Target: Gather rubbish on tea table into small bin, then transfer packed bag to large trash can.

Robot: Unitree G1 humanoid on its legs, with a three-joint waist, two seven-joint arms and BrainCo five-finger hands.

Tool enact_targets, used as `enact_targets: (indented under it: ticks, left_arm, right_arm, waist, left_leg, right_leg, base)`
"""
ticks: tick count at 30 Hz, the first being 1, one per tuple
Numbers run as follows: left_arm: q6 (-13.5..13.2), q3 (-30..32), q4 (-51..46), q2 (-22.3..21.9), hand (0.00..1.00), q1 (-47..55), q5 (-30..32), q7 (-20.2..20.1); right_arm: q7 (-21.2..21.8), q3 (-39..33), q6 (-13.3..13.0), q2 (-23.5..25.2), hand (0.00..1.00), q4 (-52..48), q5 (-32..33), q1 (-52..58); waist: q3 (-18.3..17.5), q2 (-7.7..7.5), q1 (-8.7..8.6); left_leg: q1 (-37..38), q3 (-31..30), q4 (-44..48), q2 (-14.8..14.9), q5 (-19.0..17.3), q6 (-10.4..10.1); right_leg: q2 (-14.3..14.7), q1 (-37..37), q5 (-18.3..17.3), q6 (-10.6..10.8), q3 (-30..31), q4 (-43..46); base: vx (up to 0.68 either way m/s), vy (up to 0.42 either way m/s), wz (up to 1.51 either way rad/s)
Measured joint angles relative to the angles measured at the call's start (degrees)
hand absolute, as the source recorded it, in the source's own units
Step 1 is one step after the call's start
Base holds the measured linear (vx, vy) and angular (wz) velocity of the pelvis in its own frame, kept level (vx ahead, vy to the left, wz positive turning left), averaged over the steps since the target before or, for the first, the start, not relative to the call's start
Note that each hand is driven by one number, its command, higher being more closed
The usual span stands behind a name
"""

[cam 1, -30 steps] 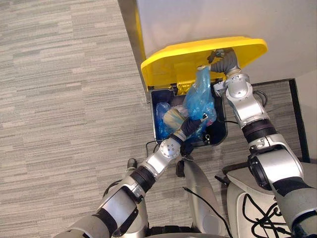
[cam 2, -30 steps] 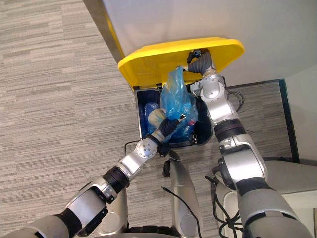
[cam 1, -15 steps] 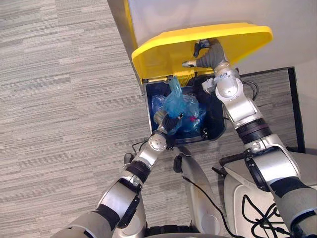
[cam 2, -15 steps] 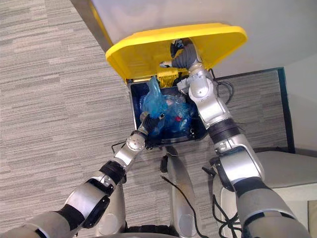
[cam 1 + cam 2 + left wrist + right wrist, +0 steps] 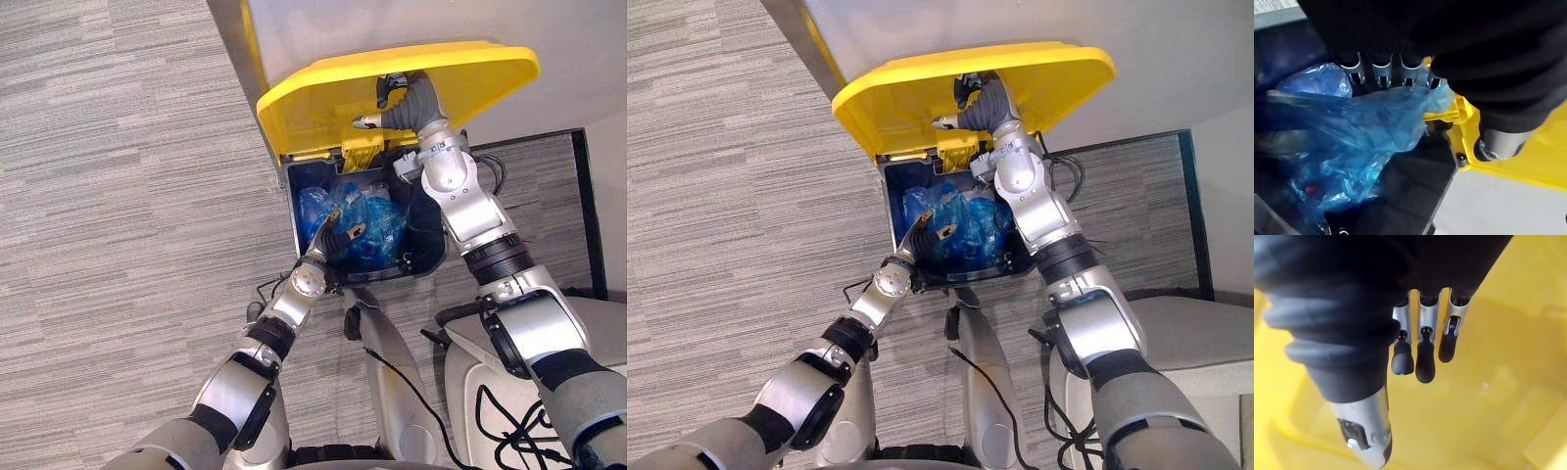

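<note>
Left hand (image 5: 340, 231) hovers with fingers loose and spread, holding nothing, just over the bag (image 5: 377, 220). The bag lies inside the bin (image 5: 293, 220) beside a second bag (image 5: 313, 203). Best lift that hand straight up so no plastic snags. Right hand (image 5: 392, 98), fingers straight, props the lid (image 5: 313, 108); lower that last.

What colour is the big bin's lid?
The lid is bright yellow, clearest in the left eye view.

The large trash can (image 5: 416, 266) has a bright yellow lid (image 5: 323, 103) over a dark navy body. The bag (image 5: 377, 220) inside is translucent blue. The floor (image 5: 127, 196) is grey carpet, finely streaked.
</note>
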Motion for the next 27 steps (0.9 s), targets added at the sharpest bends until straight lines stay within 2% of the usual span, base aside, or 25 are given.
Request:
enact_targets:
  ticks: [6,12,15,17,22,27]
  left_arm:
    - [0.06,-0.06,-1.00,1.27,0.00,3.45,-1.50,-0.07]
    - [-0.26,-0.10,-8.92,7.75,0.00,12.55,-6.48,-0.35]
    - [-2.02,1.05,-14.26,10.43,0.00,17.70,-8.93,-1.55]
    - [-3.89,3.34,-17.03,11.47,0.00,23.28,-10.94,-3.07]
    - [-3.96,7.03,-17.85,12.66,0.00,33.47,-13.92,-6.31]
    - [-3.90,11.46,-14.08,13.98,0.00,39.71,-14.17,-8.13]
  right_arm:
    - [0.15,-0.01,-0.02,0.37,0.00,0.46,-0.10,4.52]
    - [0.28,-1.18,-0.04,0.45,0.00,1.38,-0.59,12.56]
    - [0.37,-3.68,0.04,0.60,0.00,2.59,-0.66,17.11]
    - [1.37,-5.60,0.08,1.52,0.00,2.62,-1.30,22.52]
    - [2.72,-7.37,0.07,4.80,0.00,2.80,-3.32,31.08]
    - [3.93,-7.73,0.07,6.40,0.00,2.96,-5.18,34.92]
  waist:
    - [-0.37,-0.40,0.24]
    - [-0.41,-0.38,1.07]
    - [-0.53,-0.24,1.62]
    - [-2.91,-0.16,1.75]
    - [-7.32,0.98,1.79]
    - [-8.82,1.18,2.22]
  left_leg:
    - [3.38,-0.17,-0.94,-0.29,0.01,0.07]
    - [8.45,-0.42,-4.59,-0.57,0.85,0.47]
    - [11.12,-0.54,-6.60,-1.26,1.50,0.83]
    - [12.42,-0.77,-7.77,-1.86,1.77,1.21]
    - [16.55,-1.00,-10.84,-3.49,2.37,2.09]
    - [19.27,-1.12,-12.71,-4.46,2.89,2.70]
  right_leg:
    - [-0.27,3.56,-0.02,0.00,-0.19,-0.72]
    - [-0.55,8.32,0.03,0.04,-0.78,-2.63]
    - [-1.21,10.45,-0.24,0.28,-0.93,-2.87]
    - [-1.96,11.63,-0.56,0.07,-1.38,-2.94]
    - [-3.75,14.79,-1.63,0.56,-1.65,-2.97]
    - [-4.42,16.78,-2.15,1.25,-1.63,-2.97]
  base:
    - [0.01,-0.011,0.05]
    - [0.04,-0.025,0.09]
    - [0.06,0.003,0.12]
    - [0.06,0.034,0.17]
    - [0.08,0.059,0.13]
    - [0.04,0.030,0.05]
